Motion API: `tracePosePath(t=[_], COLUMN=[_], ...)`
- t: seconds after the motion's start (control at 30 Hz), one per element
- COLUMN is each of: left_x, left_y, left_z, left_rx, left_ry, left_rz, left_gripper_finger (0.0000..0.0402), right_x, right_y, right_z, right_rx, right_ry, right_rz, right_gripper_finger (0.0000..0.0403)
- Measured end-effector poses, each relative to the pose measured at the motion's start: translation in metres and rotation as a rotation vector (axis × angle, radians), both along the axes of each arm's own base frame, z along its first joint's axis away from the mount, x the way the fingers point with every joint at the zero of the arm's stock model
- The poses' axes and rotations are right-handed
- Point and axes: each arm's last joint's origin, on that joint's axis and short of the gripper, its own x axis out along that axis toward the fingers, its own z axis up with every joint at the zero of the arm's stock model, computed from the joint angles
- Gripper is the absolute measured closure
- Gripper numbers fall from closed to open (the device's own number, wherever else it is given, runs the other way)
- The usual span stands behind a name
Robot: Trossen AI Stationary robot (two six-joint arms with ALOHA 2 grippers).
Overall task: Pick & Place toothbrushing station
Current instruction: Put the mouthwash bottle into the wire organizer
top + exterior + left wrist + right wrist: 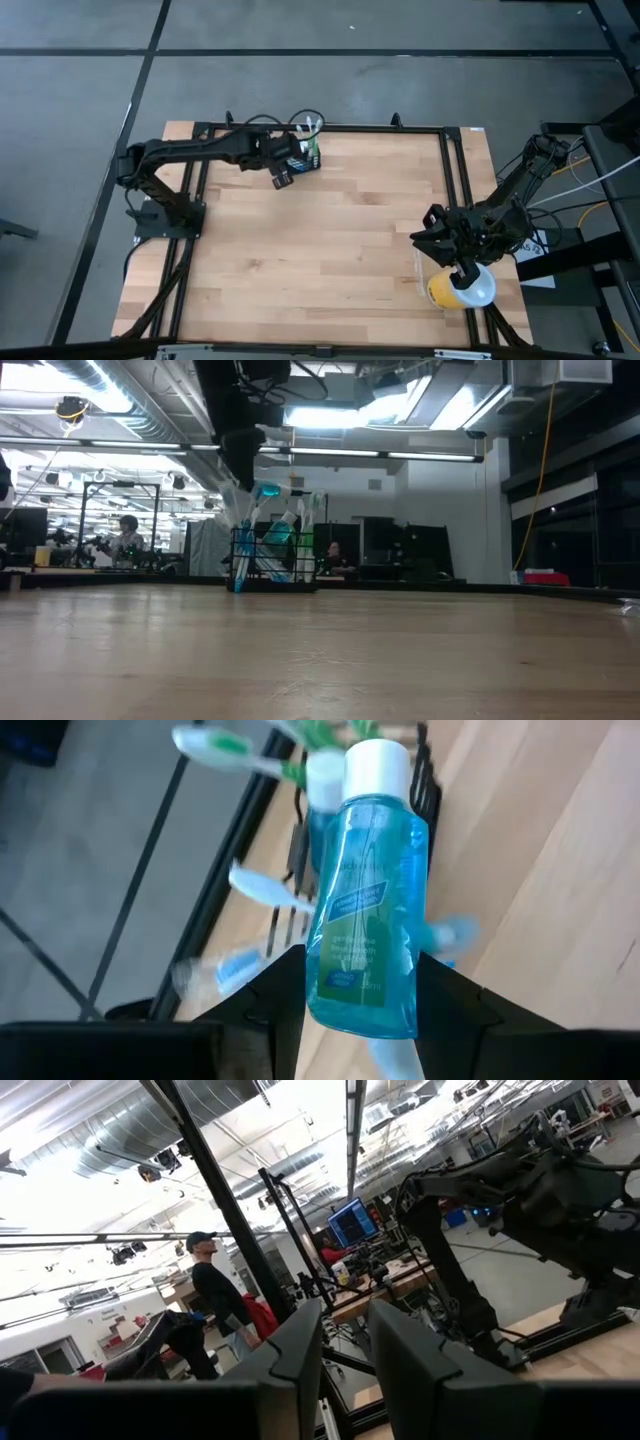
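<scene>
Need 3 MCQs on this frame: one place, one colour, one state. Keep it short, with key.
1. Where on the table is the mesh holder?
A. far edge, left of centre
B. near edge, right corner
C. dead centre

2. What colour is the bottle between the left gripper's fingers?
A. red
B. clear blue with a white cap
C. black

3. What is the left gripper doing?
A. open over bare wood
B. shut on the bottle
C. parked off the table

Key: 1 A, the high view shows the holder by the far frame rail, under the left arm. 2 B, the left wrist view shows blue liquid and a white cap. 3 B, both fingers press the bottle's sides. The right gripper waits near the yellow cup at the near right corner.
</scene>
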Motion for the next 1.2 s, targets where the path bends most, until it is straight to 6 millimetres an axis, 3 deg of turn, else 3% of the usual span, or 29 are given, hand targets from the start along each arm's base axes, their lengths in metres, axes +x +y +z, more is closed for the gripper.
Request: tracePosePath(t=[0.53, 0.63, 0.93, 1.2], left_x=[-0.002, 0.000, 0.000, -0.001], left_y=[0.013, 0.013, 0.013, 0.013], left_z=[0.002, 0.002, 0.002, 0.003], left_rx=[0.057, 0.067, 0.061, 0.062], left_ry=[0.011, 0.007, 0.014, 0.015], left_rz=[0.012, -0.002, -0.018, -0.026], left_gripper_finger=[0.0248, 0.0236, 0.0249, 0.0229], right_x=[0.000, 0.000, 0.000, 0.000], right_y=[-0.002, -0.002, -0.002, -0.002], right_z=[0.002, 0.002, 0.001, 0.001], right_rx=[0.006, 0.006, 0.008, 0.009], right_ry=[-0.002, -0.002, 0.001, 0.001], right_rz=[-0.033, -0.033, -0.040, -0.040], right_gripper_finger=[0.0314, 0.0314, 0.0314, 0.0314])
